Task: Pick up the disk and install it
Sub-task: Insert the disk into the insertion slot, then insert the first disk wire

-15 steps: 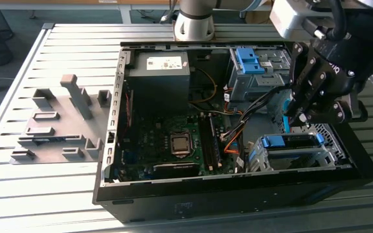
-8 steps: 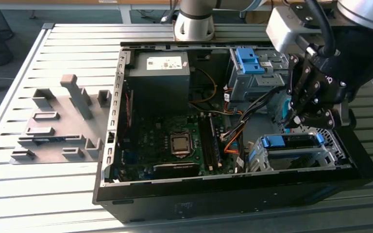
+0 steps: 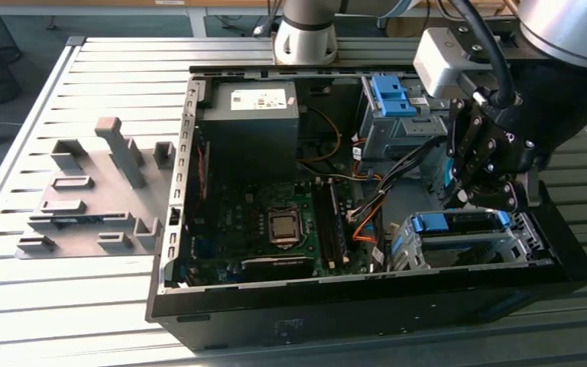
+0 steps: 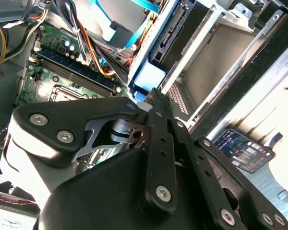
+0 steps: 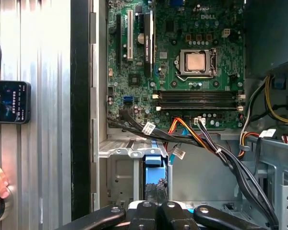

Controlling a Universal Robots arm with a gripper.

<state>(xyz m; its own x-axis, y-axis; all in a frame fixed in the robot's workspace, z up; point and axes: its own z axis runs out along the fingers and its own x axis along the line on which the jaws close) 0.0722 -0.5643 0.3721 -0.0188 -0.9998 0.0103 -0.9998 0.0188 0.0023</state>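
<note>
Exterior view shows gripper [image 3: 483, 202] partly hiding the disk [image 3: 446, 222].

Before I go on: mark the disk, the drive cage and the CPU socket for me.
the disk [image 3: 446, 222], exterior view, on its blue frame edge.
the drive cage [image 3: 406, 246], exterior view, on its silver side wall.
the CPU socket [image 5: 195, 62], first wrist view, on the metal chip in its middle.

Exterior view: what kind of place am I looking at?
Likely a robotics lab or workshop: a robot arm reaches over an open computer case lying on a slatted metal table.
</note>
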